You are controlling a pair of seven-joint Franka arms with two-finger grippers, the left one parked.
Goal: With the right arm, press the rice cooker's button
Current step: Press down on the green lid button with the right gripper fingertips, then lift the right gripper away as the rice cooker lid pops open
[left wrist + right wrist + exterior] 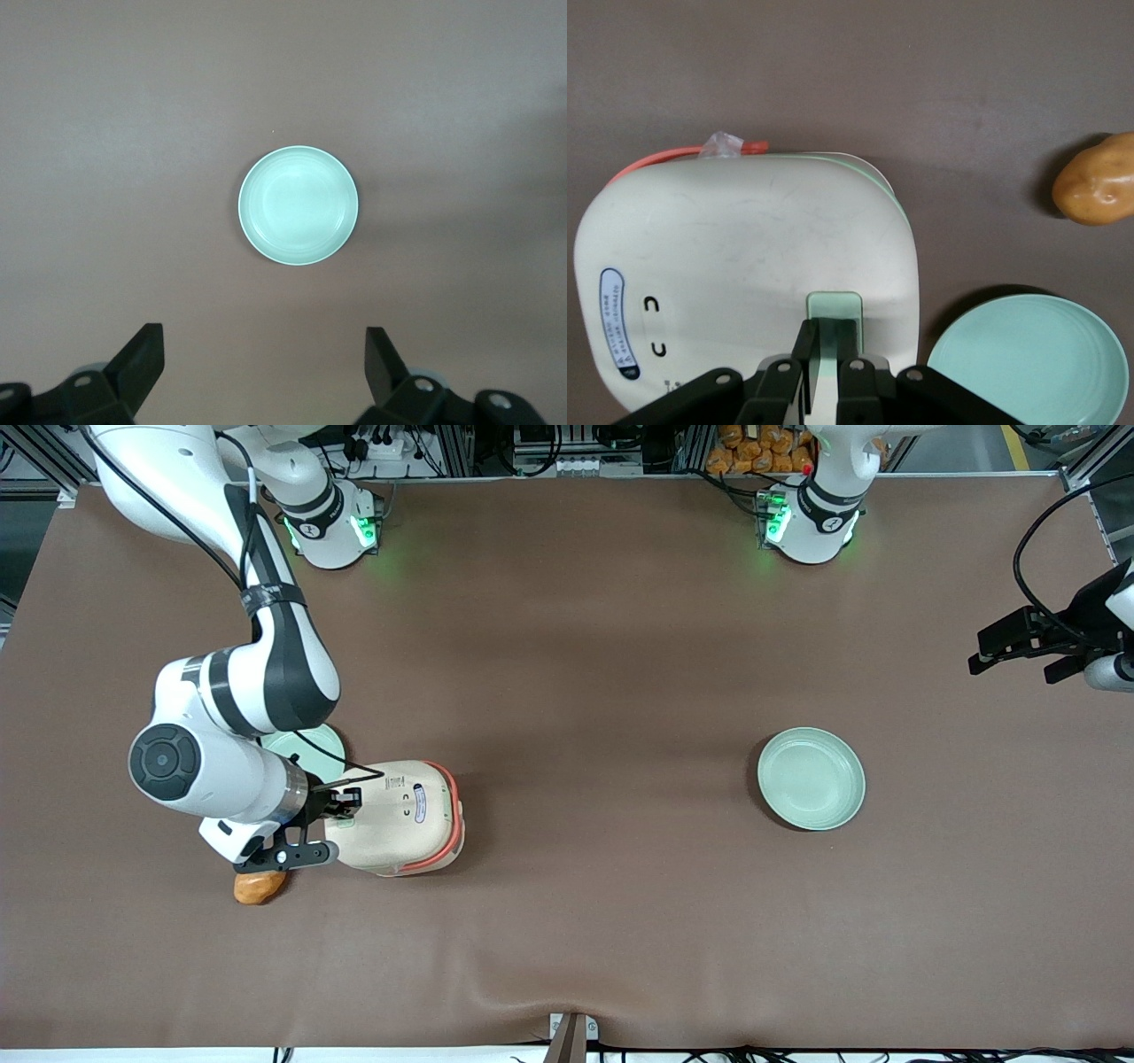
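1. Brown cloth covers the table (576,691); aluminium framing and cables stand at its edge farthest from the front camera.
2. Rice cooker (403,815) sits toward the working arm's end.
3. Claw (824,365), fingers nearly closed, rests over the button (833,310).
4. Right arm (230,717) hides part of the plate (1028,359).

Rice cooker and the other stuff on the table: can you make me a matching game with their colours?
Things:
1. rice cooker lid
2. button
3. handle band
4. potato

Colours:
A. golden brown
B. coral orange
C. cream white
D. pale mint green

Pairs: 1-C, 2-D, 3-B, 4-A.

The gripper sits right over the button, fingers nearly together.
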